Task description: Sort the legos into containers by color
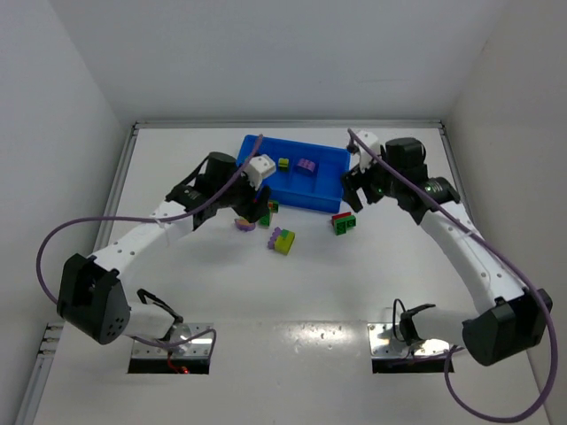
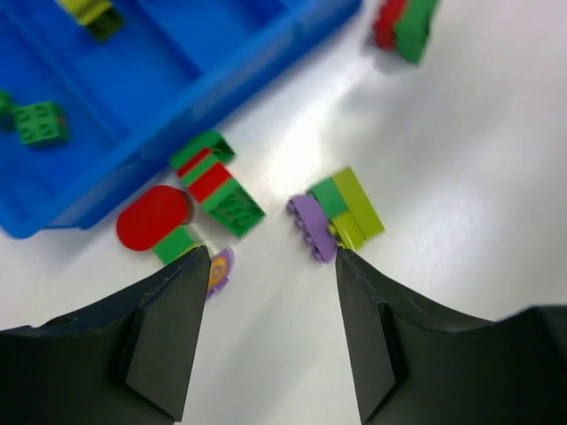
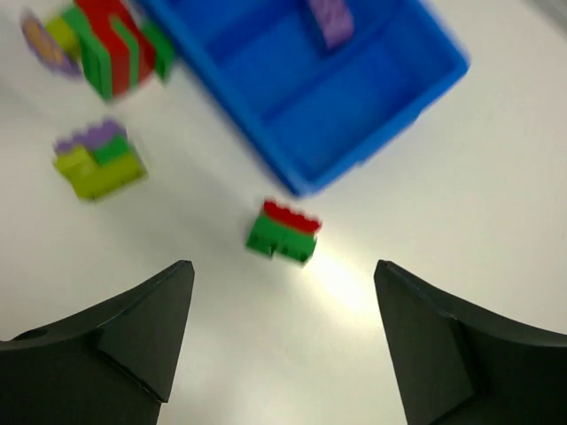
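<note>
- The sort looked roughly mid-way to me. The bright blue rectangular plastic tray (image 1: 330, 177) sat toward the far edge of the white tabletop (image 1: 354, 292), about mid-width. It held only a few pieces: two small green bricks, a yellow-green brick (image 1: 283, 164) and a purple brick (image 1: 306, 166). Each colour seemed to have its own compartment.
- Everything else lay loose just off the tray's near wall, toward the middle of the tabletop.
- The right gripper (image 3: 283, 274) was spread wide with nothing in it, hanging above a red-on-green two-brick stack (image 3: 283, 232) just off the tray's near right corner. My guess is that stack was the next pick. That view was blurry, so I couldn't tell much more.
- The left gripper (image 2: 270, 266) was spread narrower and also empty. It hung over the table, with a flat purple-and-yellow round piece (image 2: 220, 270) by its left finger and a purple, green and yellow-green cluster (image 2: 337, 217) by the right one.
- Right against the tray wall were a red-and-green striped cluster (image 2: 217, 181) and a red rounded piece on a green brick (image 2: 159, 221).
- Next move, I reckon: most of the leftovers were mixed colours stuck together, so dropping one in whole wouldn't count. One gripper would have to hold a cluster while the other pulled a brick off, then each colour would go to its matching compartment.
- The bricks looked small and slick, so I'd say a centred pinch mattered.
</note>
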{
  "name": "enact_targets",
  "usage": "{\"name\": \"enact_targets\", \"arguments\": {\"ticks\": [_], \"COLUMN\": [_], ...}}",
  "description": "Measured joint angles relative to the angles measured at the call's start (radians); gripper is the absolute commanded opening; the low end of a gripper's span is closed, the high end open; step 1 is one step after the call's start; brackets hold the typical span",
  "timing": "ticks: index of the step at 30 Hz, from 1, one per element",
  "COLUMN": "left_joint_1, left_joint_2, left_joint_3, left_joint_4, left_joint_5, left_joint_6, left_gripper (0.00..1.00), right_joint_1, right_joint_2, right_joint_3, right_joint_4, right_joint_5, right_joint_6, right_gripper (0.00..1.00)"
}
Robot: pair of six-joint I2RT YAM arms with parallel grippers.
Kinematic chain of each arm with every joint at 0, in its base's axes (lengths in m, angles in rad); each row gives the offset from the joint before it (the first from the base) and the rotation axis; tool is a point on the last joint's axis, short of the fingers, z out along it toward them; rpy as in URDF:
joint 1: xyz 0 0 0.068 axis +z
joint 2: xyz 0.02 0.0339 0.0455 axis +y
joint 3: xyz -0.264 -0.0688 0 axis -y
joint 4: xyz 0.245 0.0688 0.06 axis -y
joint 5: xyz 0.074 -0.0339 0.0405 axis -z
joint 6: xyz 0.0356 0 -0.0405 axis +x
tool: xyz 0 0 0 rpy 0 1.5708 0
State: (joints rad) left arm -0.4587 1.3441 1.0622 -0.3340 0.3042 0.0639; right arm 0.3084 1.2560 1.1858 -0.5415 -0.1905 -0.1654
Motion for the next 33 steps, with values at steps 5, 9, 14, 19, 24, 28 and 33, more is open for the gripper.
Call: {"name": "enact_targets", "arguments": {"ticks": [5,9,14,19,24,28,33], "left_joint_1": [-0.048,-0.068,-0.115,-0.131,-0.131,-0.131,-0.131], "left_joint_2": [-0.005,0.000,0.010,0.010,0.010,0.010,0.010], "left_joint_3": [-0.013,-0.014,-0.013,-0.013,-0.013,-0.014,-0.020], "left_joint_4": [-0.076,-0.099,-0.105,-0.107,-0.107,-0.107,-0.105], "left_joint_5": [0.025,0.026,0.026,0.020,0.005,-0.007,-0.026], "left_joint_6": [0.149,0.195,0.209,0.213,0.216,0.216,0.216], "left_gripper": [0.65,0.65,0.65,0.65,0.65,0.65,0.65], "right_joint_1": [-0.031,-0.045,-0.057,-0.085,-0.090,-0.091,-0.108], "right_joint_2": [-0.076,-0.097,-0.097,-0.097,-0.066,-0.045,-0.097], "right_joint_3": [-0.158,-0.228,-0.320,-0.436,-0.506,-0.557,-0.663], "right_joint_4": [-0.062,-0.059,-0.002,0.109,0.150,0.202,0.298], "right_joint_5": [0.002,0.008,0.024,0.022,-0.017,-0.037,-0.071], "right_joint_6": [-0.016,-0.063,-0.191,-0.381,-0.570,-0.671,-0.776], "right_gripper": [0.88,0.84,0.73,0.60,0.57,0.57,0.60]}}
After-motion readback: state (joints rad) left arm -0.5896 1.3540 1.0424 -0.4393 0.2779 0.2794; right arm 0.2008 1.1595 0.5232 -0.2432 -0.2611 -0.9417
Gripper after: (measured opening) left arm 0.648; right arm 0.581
